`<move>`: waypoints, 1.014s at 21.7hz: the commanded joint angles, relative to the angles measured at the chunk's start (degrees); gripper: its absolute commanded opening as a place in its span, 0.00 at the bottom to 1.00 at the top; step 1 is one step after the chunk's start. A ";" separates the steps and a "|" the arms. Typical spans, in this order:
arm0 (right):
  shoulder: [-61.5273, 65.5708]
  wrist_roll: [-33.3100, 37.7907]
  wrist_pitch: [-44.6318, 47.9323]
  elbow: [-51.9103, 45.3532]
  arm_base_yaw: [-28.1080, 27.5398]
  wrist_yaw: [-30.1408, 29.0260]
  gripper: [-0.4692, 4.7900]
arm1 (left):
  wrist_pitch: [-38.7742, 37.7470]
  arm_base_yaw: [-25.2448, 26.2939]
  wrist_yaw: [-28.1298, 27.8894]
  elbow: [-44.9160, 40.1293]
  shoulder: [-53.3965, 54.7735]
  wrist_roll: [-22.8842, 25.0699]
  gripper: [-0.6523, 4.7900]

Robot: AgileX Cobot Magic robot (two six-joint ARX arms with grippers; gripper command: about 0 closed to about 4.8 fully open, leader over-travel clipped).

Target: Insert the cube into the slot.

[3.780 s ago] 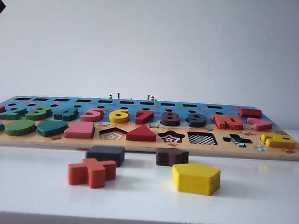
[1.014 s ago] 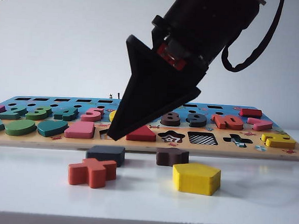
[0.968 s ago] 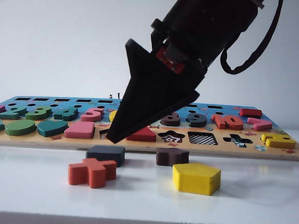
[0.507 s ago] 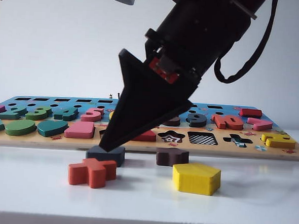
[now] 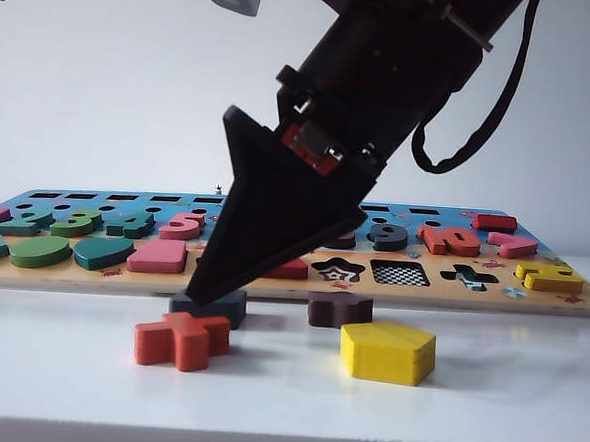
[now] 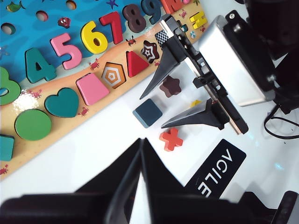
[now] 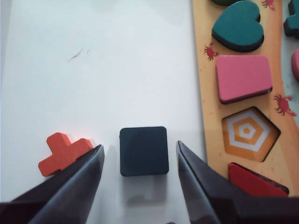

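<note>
The cube (image 7: 144,150) is a flat dark navy square lying on the white table in front of the puzzle board (image 5: 71,275). My right gripper (image 7: 139,146) is open and points down over it, one finger on each side with a small gap to each. In the exterior view its black finger (image 5: 198,293) covers part of the cube (image 5: 220,308). The slot (image 5: 400,273), a checkerboard square recess, sits to the right on the board's front row. My left gripper (image 6: 141,141) hangs high above the table, shut and empty, looking down on the cube (image 6: 147,112).
A red cross block (image 7: 63,153) lies right beside one right finger. A brown star block (image 5: 339,309) and a yellow pentagon block (image 5: 387,351) lie on the table to the right. A pentagon recess (image 7: 251,131) and a pink block (image 7: 244,78) are on the board.
The right arm came into view and has sunk down and to the left. Its open fingers now reach the cube's level and straddle it. The blocks have not moved.
</note>
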 commanded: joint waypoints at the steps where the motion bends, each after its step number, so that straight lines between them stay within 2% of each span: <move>1: 0.24 -0.20 0.66 0.44 0.15 -0.46 0.63 | 0.35 0.04 0.09 0.28 0.04 0.15 0.16; 22: 1.77 -0.20 1.86 0.44 0.13 -0.44 0.62 | 0.35 0.04 0.09 0.26 0.04 0.13 0.16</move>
